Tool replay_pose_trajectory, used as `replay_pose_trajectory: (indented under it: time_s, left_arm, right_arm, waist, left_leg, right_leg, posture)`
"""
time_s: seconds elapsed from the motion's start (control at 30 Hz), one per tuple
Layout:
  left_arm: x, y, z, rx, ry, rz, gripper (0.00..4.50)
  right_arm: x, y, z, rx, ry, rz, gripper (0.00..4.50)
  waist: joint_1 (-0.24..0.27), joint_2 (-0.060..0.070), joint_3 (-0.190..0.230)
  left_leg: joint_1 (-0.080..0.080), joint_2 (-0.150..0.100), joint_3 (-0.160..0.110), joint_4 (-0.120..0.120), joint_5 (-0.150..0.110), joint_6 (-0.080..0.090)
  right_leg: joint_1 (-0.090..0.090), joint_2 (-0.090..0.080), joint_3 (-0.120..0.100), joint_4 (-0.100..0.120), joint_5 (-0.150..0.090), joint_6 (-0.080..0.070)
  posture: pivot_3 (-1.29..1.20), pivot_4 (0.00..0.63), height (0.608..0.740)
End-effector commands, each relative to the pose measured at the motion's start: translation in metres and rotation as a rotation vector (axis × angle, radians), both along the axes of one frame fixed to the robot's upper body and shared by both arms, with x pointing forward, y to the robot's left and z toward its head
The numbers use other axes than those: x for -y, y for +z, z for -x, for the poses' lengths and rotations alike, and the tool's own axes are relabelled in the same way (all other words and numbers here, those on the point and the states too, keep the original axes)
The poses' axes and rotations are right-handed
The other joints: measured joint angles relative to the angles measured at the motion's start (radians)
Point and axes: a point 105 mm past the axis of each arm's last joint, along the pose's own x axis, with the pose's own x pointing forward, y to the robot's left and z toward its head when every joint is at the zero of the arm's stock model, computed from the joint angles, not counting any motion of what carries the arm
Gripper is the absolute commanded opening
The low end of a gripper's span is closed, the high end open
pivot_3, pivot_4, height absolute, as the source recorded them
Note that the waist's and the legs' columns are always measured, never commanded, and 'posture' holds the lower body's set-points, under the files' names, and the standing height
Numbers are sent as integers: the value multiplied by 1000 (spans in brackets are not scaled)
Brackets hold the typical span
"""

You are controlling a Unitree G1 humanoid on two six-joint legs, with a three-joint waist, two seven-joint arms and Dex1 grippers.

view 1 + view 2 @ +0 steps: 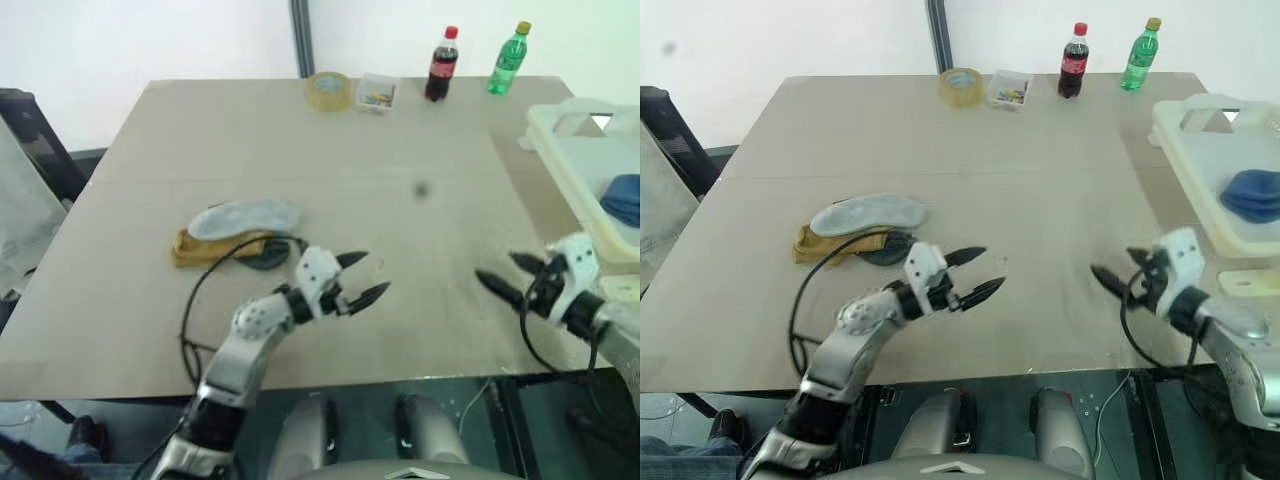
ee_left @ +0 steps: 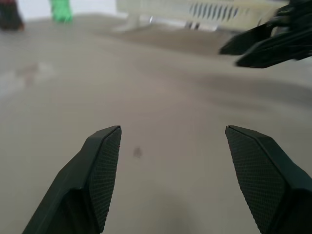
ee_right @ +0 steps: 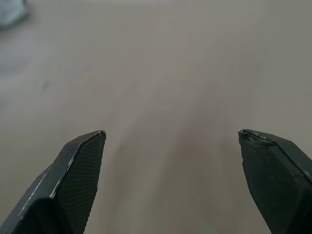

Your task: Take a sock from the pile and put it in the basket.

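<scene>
Both grippers, left (image 1: 362, 279) and right (image 1: 502, 277), hover with fingers spread, holding nothing. The sock pile (image 1: 235, 235) lies on the surface behind the left gripper, well apart from the basket (image 1: 572, 160). Grabbing several socks together seems the likeliest slip.

In front of me is a tan table (image 1: 300, 150). On it lie the pile (image 1: 235, 232) of socks at my left, the basket (image 1: 585, 170) at my right edge, and tape (image 1: 328, 90), a clear box (image 1: 377, 93), a cola bottle (image 1: 441, 65) and a green bottle (image 1: 508, 59) along the far edge.
</scene>
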Motion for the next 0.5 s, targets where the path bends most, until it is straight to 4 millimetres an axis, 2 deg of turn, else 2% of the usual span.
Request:
replay_pose_trajectory:
  time_s: [0.03,0.1,0.27,0.5]
  left_arm:
    - [-13,10,14,22,39,5,3676]
    - [-30,3,24,-10,105,-20,3676]
    - [-60,-3,48,-58,234,-49,3676]
    - [-90,-4,65,-51,355,-114,3676]
  right_arm:
    - [0,16,11,85,133,-19,4436]
    - [5,10,18,70,171,0,4436]
    - [9,1,34,30,248,34,4436]
    - [18,-2,36,25,237,35,4436]
  waist:
    - [-1,-1,1]
    - [-3,-1,1]
    - [0,-2,1]
    - [4,-2,1]
  left_leg:
    - [3,0,0,0,0,0]
    - [10,3,0,0,0,0]
    - [11,4,1,-1,0,-1]
    - [10,2,1,-1,0,-1]
  right_leg:
    - [2,0,0,0,-1,-2]
    - [9,0,0,0,-3,1]
    - [8,-1,0,0,-2,-2]
    - [7,-5,-1,0,-3,-1]
  posture:
    - [0,150,740]
    - [0,150,740]
    - [0,150,740]
    - [0,150,740]
